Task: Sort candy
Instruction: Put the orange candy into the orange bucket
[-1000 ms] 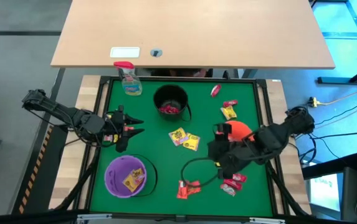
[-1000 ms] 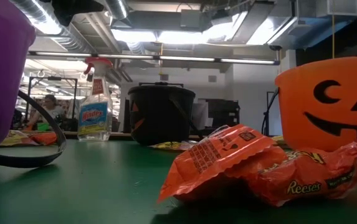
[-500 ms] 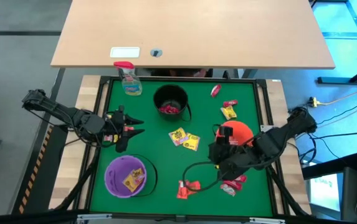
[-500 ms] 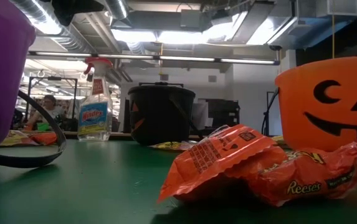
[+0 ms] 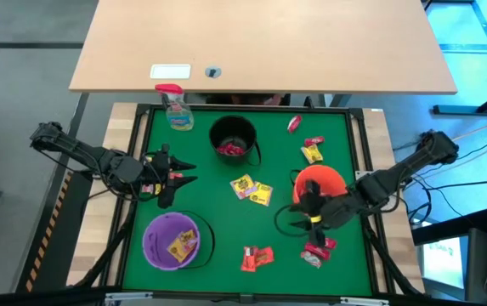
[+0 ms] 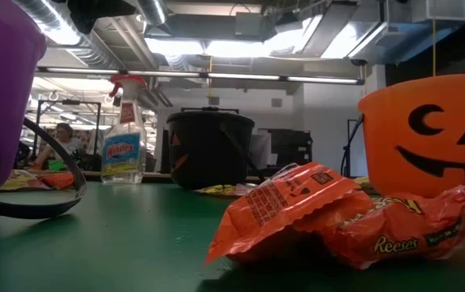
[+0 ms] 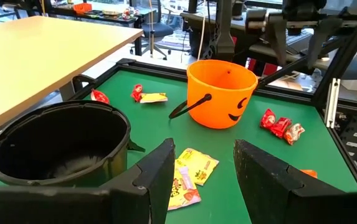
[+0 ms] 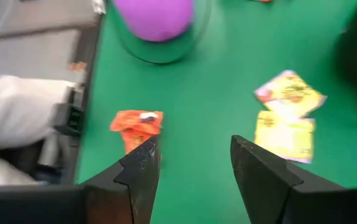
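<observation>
Candy lies scattered on the green mat: two yellow packets [image 5: 251, 190] at the middle, orange-red packets [image 5: 257, 257] at the near edge, red ones [image 5: 318, 251] near the right side, and more [image 5: 313, 150] at the far right. My right gripper [image 5: 312, 209] hangs open above the mat, at the near side of the orange bucket [image 5: 320, 181]. Its wrist view shows open fingers [image 8: 194, 174] above orange-red packets [image 8: 138, 126] and yellow packets [image 8: 288, 117]. My left gripper [image 5: 175, 175] waits open at the left, between the black bucket [image 5: 233, 138] and the purple bucket [image 5: 172, 240].
A spray bottle [image 5: 176, 107] stands at the far left corner. The black bucket holds red candy and the purple bucket holds a yellow packet. The orange bucket's black handle [image 5: 287, 223] lies out on the mat. The mat has a raised black frame [image 5: 141, 153].
My right arm has drawn back toward the table's right edge and its gripper has come down a little, uncovering more of the bucket. The candy stays where it was.
</observation>
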Controlling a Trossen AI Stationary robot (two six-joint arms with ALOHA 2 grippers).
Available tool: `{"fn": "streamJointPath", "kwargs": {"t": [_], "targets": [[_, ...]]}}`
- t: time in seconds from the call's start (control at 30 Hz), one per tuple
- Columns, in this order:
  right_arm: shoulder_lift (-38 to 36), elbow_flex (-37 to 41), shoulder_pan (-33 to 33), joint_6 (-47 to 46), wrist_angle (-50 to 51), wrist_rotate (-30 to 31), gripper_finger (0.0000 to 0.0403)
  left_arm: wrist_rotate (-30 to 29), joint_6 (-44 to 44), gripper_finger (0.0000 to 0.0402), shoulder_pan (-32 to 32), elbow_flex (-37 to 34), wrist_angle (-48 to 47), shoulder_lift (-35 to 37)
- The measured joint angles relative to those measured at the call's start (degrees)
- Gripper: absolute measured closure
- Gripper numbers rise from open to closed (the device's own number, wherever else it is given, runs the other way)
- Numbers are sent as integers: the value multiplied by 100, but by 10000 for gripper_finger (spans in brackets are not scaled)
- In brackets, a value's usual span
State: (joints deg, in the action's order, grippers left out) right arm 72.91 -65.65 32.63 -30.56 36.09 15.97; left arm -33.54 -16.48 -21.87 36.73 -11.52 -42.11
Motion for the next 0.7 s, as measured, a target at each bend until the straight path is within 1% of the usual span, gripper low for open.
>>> {"fn": "streamJointPath", "kwargs": {"t": [0.07,0.13,0.27,0.43,0.53,0.7], "targets": [[-55,243,9,-121,-265,-232,210,-2,3,246,0,0,-1,0],[-20,433,77,-238,-265,-477,210,-6,5,246,0,0,1,0],[285,747,226,-359,-165,-1036,210,-55,6,246,0,0,-1,0],[732,845,454,-1100,-174,-1872,210,-52,6,246,-2,0,-3,0],[954,846,583,-1622,-203,-2237,210,-52,3,246,0,0,-1,0],[1273,846,869,-2048,-223,-2456,210,-50,1,246,0,0,-1,0]]}}
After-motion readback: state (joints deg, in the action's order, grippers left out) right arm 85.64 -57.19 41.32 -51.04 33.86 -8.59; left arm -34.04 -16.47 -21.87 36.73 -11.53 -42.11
